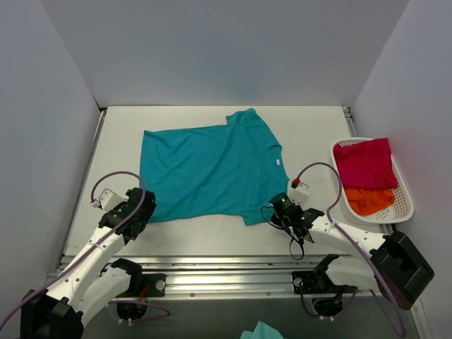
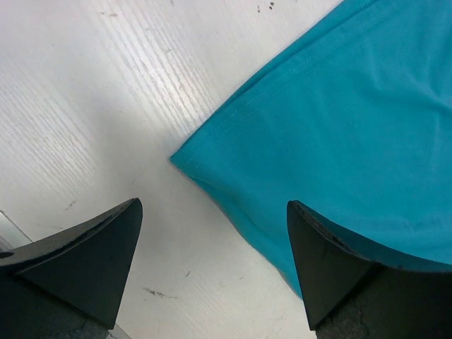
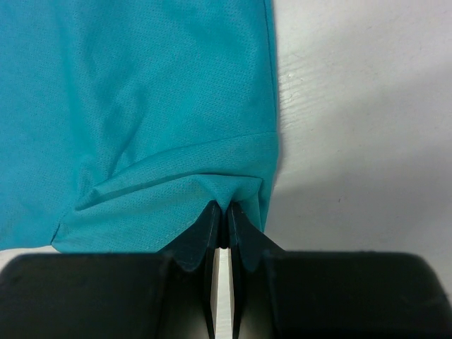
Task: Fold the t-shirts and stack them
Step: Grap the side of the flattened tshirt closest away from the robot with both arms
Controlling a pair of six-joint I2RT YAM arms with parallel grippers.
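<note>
The teal tee (image 1: 212,169) lies spread flat mid-table (image 1: 311,127), neck toward the right edge, with its white label (image 1: 277,162) showing. At the right edge a white basket (image 1: 406,194) holds a crimson tee (image 1: 364,162) at its far end and an orange tee (image 1: 369,200) at its near end, well apart from the teal tee. The right gripper (image 3: 220,212) is pinched tight on the teal tee's near sleeve, and the cloth puckers at its tips. The left gripper (image 2: 212,212) gapes wide and grips nothing. The tee's near left corner lies just ahead of the gap between its fingers, and the cloth passes under one finger.
</note>
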